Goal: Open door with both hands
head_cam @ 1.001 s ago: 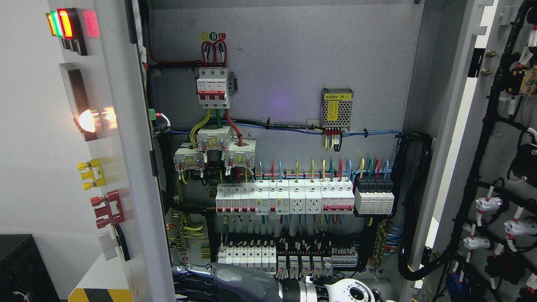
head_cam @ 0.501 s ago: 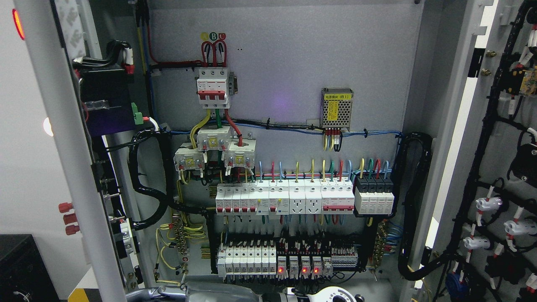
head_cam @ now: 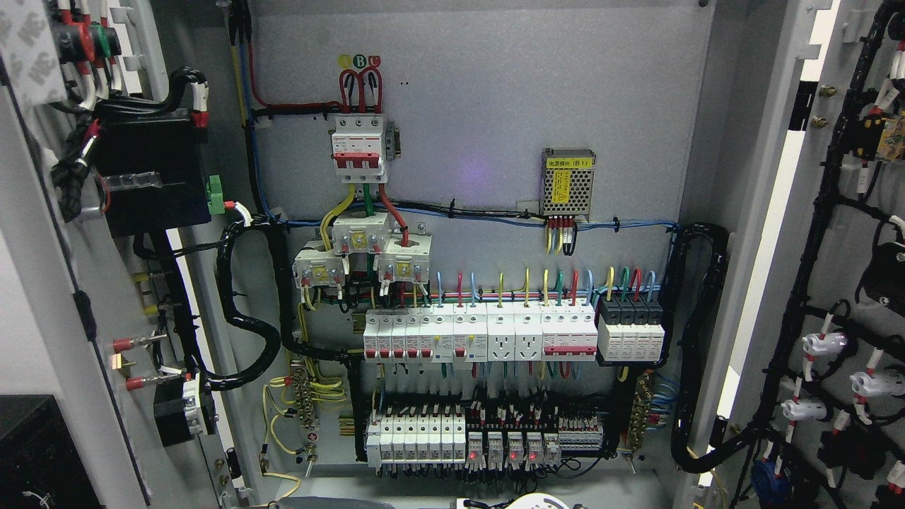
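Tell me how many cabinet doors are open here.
2. The left door at the picture's left edge and the right door at the right edge, both showing their wired inner faces.

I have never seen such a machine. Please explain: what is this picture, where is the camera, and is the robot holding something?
The camera sits on a humanoid robot's head, looking into an open electrical cabinet. The left door and right door are both swung wide, showing wiring on their inner sides. On the grey back panel are a red-and-white main breaker, a row of white breakers and a small metal power supply. Only a sliver of the robot's arm shows at the bottom edge. No hand is visible, so nothing is seen held.
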